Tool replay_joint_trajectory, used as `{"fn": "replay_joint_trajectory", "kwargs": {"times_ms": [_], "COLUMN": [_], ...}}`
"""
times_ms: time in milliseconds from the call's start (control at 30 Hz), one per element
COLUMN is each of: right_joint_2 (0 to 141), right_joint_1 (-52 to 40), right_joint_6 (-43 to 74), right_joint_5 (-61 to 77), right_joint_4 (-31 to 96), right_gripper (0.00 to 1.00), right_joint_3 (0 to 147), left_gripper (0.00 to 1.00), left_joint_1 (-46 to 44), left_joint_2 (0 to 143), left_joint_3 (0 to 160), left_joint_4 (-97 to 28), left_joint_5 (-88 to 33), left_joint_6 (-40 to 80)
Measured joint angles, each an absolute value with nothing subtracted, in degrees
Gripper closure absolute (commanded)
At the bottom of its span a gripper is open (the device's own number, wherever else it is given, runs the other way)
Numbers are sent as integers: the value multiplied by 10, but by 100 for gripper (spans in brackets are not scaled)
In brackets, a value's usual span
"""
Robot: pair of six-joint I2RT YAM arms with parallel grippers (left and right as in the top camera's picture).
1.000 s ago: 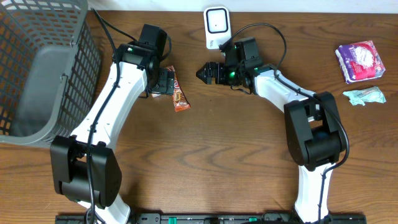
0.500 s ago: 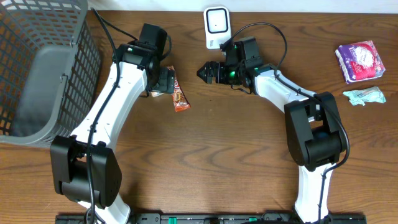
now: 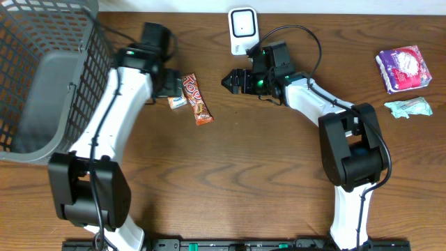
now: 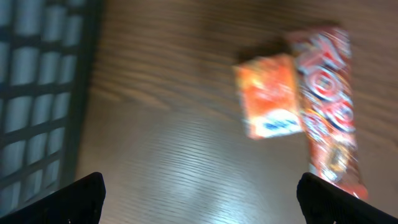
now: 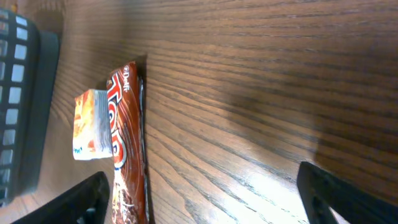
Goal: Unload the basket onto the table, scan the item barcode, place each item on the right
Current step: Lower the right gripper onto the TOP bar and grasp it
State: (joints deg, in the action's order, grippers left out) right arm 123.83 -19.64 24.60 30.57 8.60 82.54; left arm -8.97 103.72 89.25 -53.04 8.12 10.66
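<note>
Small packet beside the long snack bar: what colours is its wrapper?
The small packet is orange with a white-and-blue patch; left wrist view shows it best.

Table (image 3: 244, 167): brown wood-grain top.
Basket (image 3: 90, 63): grey mesh, stood on the far left end, near the rear edge.
Candy bar (image 3: 196, 99): red-brown wrapper, lay flat left of centre, slightly angled.
Orange packet (image 3: 177, 102): small, lay flat against the bar's left side, between bar and basket.
Scanner (image 3: 242, 29): white, sat at the rear edge, near the middle.
Purple packet (image 3: 403, 68): lay at the far right.
Teal wrapper (image 3: 409, 107): crumpled, just in front of the purple packet, not touching it.
</note>
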Motion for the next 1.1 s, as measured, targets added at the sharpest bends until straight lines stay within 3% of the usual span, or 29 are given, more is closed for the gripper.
{"fn": "replay_joint_trajectory", "kwargs": {"times_ms": [233, 700, 1100], "right_joint_2": [1238, 1238, 1238], "right_joint_1": [-230, -343, -410], "right_joint_6": [225, 138, 115], "right_joint_5": [296, 128, 26], "right_joint_4": [66, 152, 152], "right_gripper": [28, 29, 39], "right_joint_3": [825, 862, 862], "left_gripper": [2, 2, 2], "left_joint_1": [-22, -8, -8], "left_joint_2": [1037, 1037, 1037], "left_joint_3": [893, 893, 893], "left_joint_4": [-538, -554, -567], "left_joint_5": [74, 67, 67], "left_joint_6": [144, 183, 184]}}
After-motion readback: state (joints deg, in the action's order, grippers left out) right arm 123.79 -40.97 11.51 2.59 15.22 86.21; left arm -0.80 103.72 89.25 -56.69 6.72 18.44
